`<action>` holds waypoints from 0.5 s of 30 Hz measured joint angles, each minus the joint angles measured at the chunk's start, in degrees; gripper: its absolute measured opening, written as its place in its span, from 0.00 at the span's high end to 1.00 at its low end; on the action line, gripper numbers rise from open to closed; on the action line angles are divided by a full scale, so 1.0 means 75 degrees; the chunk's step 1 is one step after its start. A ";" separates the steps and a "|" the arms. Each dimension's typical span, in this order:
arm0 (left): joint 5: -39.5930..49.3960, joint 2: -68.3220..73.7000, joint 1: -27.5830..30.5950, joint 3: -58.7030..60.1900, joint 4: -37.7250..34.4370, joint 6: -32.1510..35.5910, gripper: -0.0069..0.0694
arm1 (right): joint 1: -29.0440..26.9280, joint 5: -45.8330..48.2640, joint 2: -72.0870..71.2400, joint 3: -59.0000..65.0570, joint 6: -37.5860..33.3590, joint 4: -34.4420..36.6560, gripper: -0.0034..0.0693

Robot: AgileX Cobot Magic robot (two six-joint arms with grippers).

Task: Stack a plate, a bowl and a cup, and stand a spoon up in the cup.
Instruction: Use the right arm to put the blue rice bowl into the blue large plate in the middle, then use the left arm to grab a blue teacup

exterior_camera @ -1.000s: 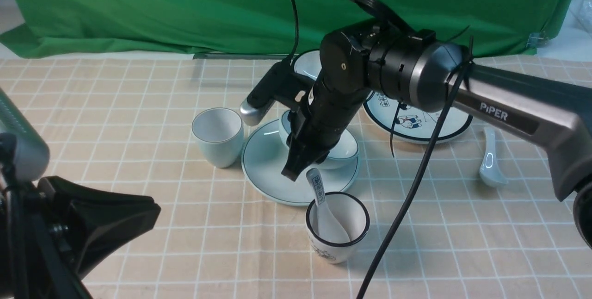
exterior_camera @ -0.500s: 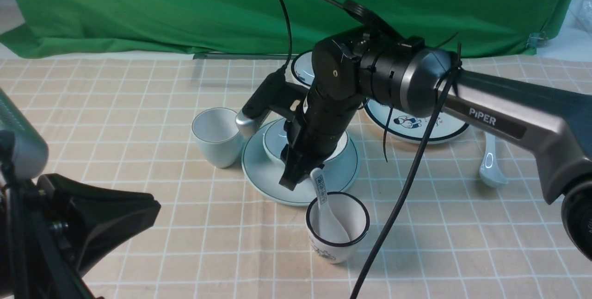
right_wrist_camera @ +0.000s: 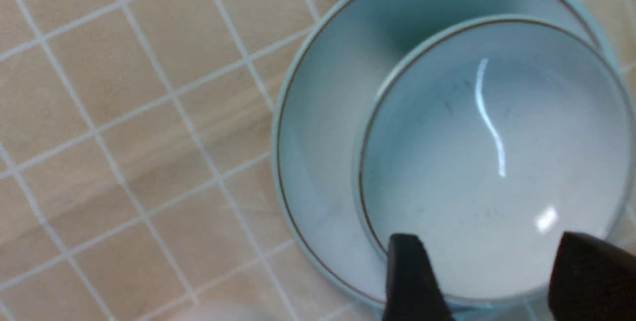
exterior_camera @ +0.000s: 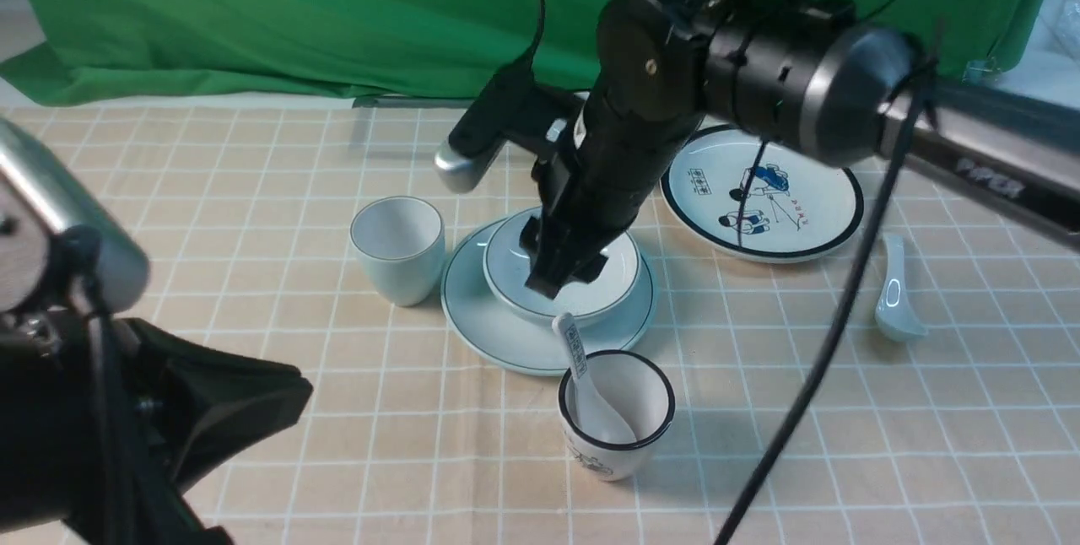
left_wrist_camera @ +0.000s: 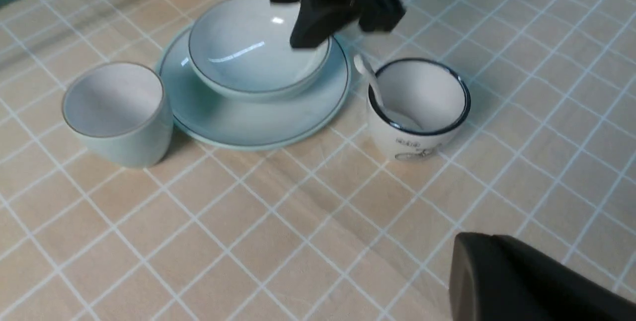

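Bowl sits on the plate, so that step looks done; my right gripper hangs over the bowl, jaws apart and empty; next, I judge, the cup just beside the plate's left edge wants grasping and seating in the bowl.

The right arm is black, cylindrical, silver-collared; its black cable trails toward 7 o'clock. The right gripper is black, tapered. The left arm is silver over black.

Right arm angled down, jaws apart; left jaws apparently closed.
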 joint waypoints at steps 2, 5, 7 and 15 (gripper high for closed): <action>0.0136 0.0625 0.0000 -0.0376 0.0265 -0.0112 0.90 | 0.0000 0.0438 -0.0440 0.0000 0.0131 -0.0281 0.50; 0.0224 0.2060 0.0000 -0.1101 0.1042 -0.0568 0.90 | -0.0070 0.1347 -0.1241 -0.0007 0.0337 -0.0498 0.69; 0.0270 0.2803 0.0000 -0.1530 0.1386 -0.0724 0.89 | -0.0146 0.1674 -0.1563 0.0001 0.0495 -0.0524 0.76; 0.0558 0.6276 0.0086 -0.3912 0.2630 -0.0309 0.65 | -0.0398 0.1778 -0.3636 0.1827 0.1347 -0.0502 0.83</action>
